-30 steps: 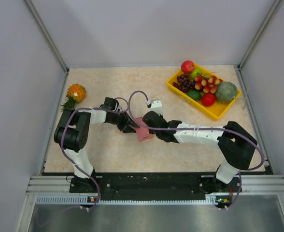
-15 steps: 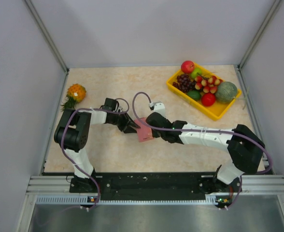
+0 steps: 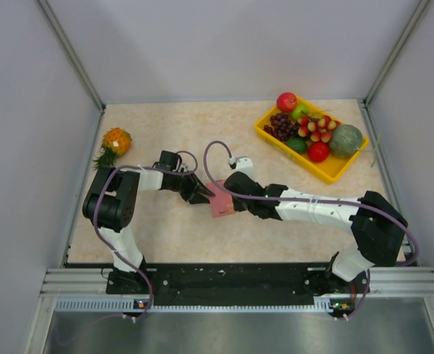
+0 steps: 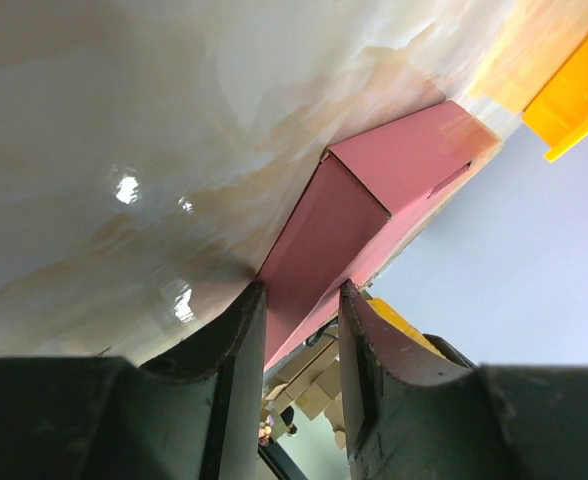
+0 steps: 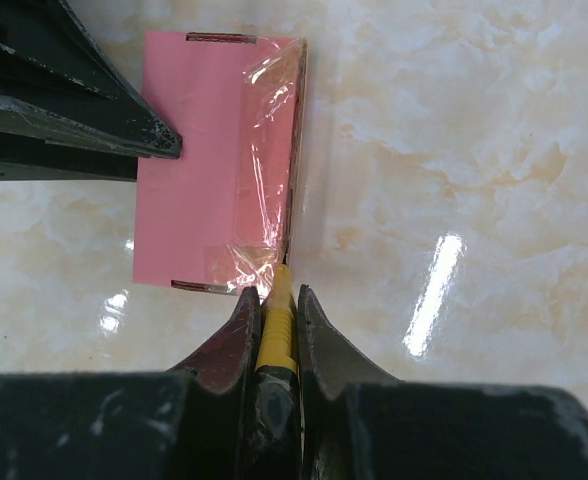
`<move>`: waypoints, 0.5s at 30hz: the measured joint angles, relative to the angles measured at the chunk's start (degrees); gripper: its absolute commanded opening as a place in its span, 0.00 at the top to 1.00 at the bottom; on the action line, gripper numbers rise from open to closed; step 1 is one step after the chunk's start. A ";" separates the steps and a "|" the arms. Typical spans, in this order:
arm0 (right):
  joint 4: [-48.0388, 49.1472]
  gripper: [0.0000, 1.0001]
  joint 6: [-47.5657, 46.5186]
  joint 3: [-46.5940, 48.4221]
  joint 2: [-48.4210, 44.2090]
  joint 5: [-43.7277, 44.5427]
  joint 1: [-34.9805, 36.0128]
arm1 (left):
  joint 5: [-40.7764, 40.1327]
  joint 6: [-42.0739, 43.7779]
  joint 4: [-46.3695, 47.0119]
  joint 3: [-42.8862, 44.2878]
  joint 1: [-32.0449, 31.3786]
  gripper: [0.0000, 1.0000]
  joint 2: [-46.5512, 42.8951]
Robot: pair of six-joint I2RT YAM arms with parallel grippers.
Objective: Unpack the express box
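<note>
The express box (image 3: 221, 200) lies flat near the middle of the table (image 3: 173, 240), with its flap closed. The clear tape (image 5: 262, 150) over its long edge looks wrinkled but not cut through. So the unpacking seems to be only at its start: the seal must be cut, the flap opened and the content taken out. The left gripper (image 4: 296, 300) is closed on one end of the box and steadies it. The right gripper (image 5: 274, 298) is pinched narrow on the yellow utility knife (image 5: 276, 335), whose tip touches the near corner of the taped edge. Beside that edge nothing stands in the way of the cut. The fruit tray (image 3: 317, 171) and the pineapple (image 3: 116, 140) are well apart.
</note>
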 measured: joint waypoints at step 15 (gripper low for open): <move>-6.80 1.00 -1.38 8.55 2.10 3.69 0.66 | -0.70 1.57 0.92 -0.63 0.00 0.63 -1.31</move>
